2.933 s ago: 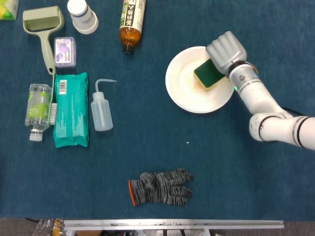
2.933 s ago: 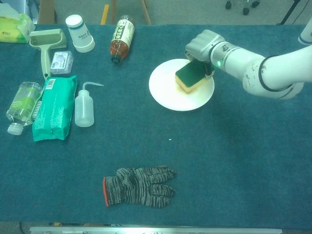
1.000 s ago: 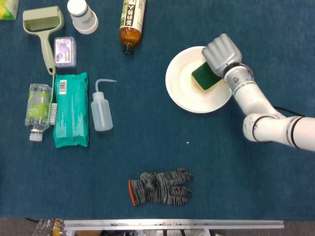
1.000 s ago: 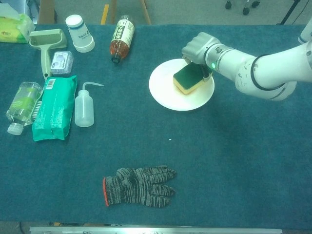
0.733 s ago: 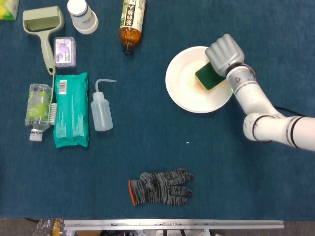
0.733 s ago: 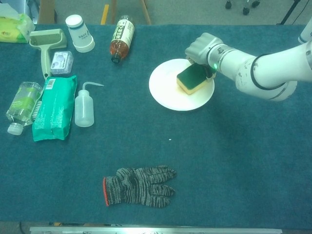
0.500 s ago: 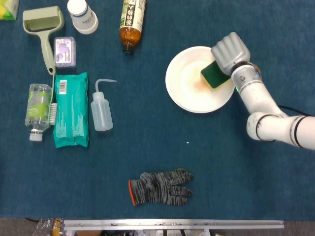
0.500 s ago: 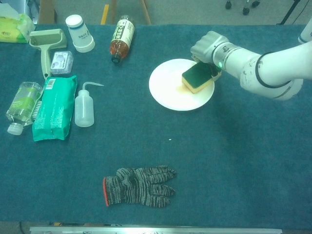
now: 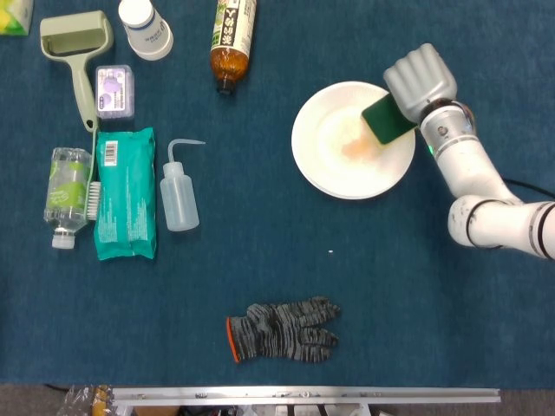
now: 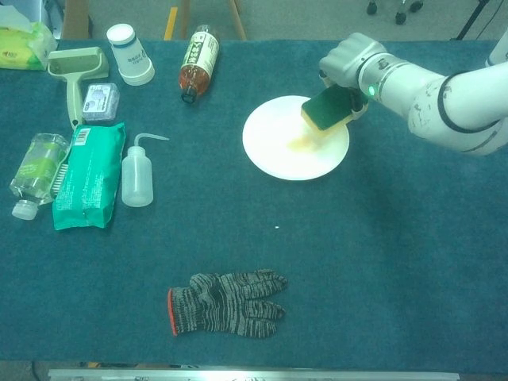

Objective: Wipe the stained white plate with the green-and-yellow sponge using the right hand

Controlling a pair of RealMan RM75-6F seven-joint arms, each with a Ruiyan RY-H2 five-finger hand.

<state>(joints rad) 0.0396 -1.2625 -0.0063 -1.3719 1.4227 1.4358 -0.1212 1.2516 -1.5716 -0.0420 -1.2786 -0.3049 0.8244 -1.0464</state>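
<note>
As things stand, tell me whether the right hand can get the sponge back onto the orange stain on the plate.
Probably yes. The right hand holds the sponge lifted at the plate's far right edge, and the stain lies bare right beside it with nothing in between.

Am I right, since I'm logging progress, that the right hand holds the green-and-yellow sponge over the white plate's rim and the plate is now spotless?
Not spotless. The head view shows an orange-brown stain still on the white plate, beside the sponge. The rest stands: the right hand holds the green-and-yellow sponge over the plate's rim.
</note>
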